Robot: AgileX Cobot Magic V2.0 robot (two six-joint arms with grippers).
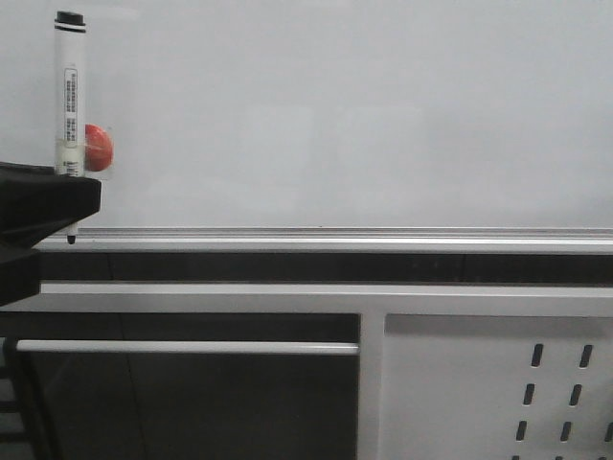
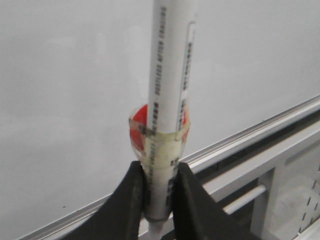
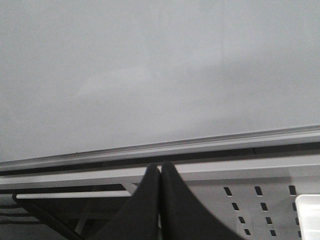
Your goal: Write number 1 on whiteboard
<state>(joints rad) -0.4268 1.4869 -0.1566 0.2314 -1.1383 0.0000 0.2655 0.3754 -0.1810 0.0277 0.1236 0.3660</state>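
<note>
The left gripper is clamping a white marker pen upright at the 9 o'clock edge of the front view, its black fingers pressing the lower barrel from both sides. A red piece is sitting taped to the pen just above the grip. The pen's dark tip is pointing down at the silver rail of the whiteboard, which is filling the view from 9 through 12 to 3 o'clock. No stroke is showing on the board. The right gripper is facing the rail with its fingers closed together, holding nothing. A perforated panel is sitting at 5 o'clock.
</note>
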